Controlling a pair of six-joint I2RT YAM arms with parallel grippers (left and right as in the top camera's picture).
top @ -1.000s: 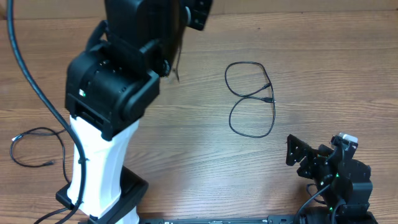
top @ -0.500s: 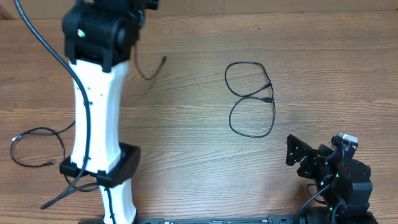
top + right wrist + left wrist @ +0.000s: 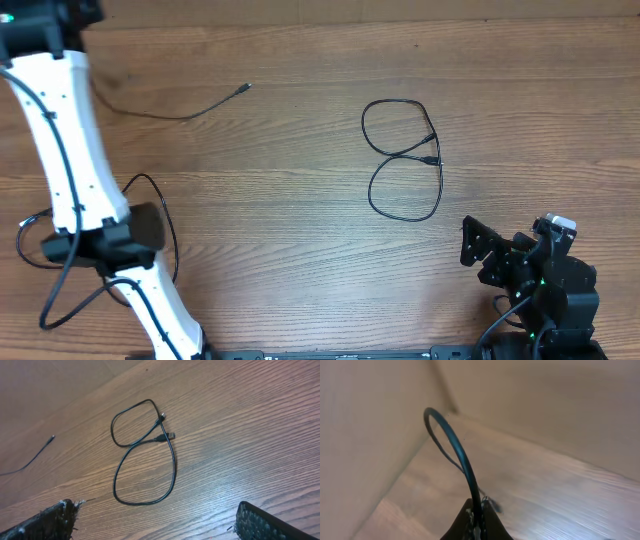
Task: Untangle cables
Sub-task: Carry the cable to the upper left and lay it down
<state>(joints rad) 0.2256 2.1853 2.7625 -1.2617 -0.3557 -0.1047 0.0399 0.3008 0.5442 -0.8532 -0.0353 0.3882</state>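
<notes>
Your left tool [image 3: 476, 519] is clamped shut on the held cable [image 3: 454, 445], a thin black cord. In the left wrist view it rises out of the closed fingers and bends over in a tall arc above the wooden counter [image 3: 560, 490]. The landmark here is the figure-eight cable [image 3: 405, 160]: it lies flat on the counter in two loops, one above the other in the overhead view, and its two small plugs sit side by side at the crossing on its right side. From overhead, the held cable runs across the counter well to the left of the figure-eight cable; its free plug [image 3: 245, 88] points toward the figure-eight cable but lies well apart from it, and the two cords do not touch. The left arm [image 3: 70, 150] reaches to the far upper-left, away from the figure-eight cable, and you can see only part of its tool from overhead. A third cable [image 3: 25, 240] lies farther left and lower, partly hidden behind that arm. Your right tool [image 3: 157, 512] gapes wide open and grips nothing; it sits low, below and to the right of the figure-eight cable, with its two fingers framing that cable in the right wrist view.
</notes>
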